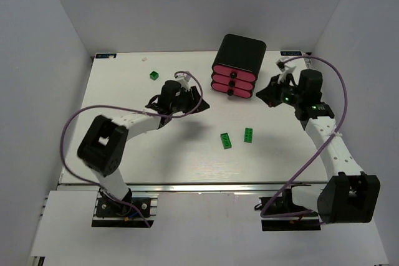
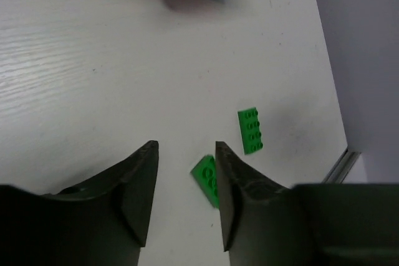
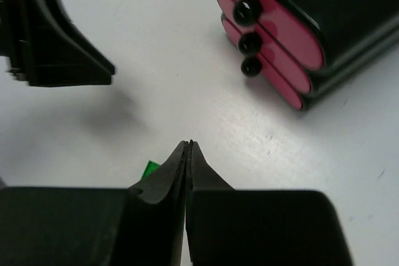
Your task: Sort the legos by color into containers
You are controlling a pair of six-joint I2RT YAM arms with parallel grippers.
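Lying mid-table: two green flat plastic bricks; green plastic cube far left. Black cabinet, three pink drawers, far centre. Left gripper jaws part-open, empty; right gripper jaws closed, empty.

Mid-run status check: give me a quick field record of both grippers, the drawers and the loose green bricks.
left gripper: open, empty, left of the cabinet
right gripper: shut, nothing visible in it, right of the cabinet
drawers: three, all closed
flat green bricks: two, loose on the table in front of the cabinet, apart
green cube: loose on the table, left of the cabinet
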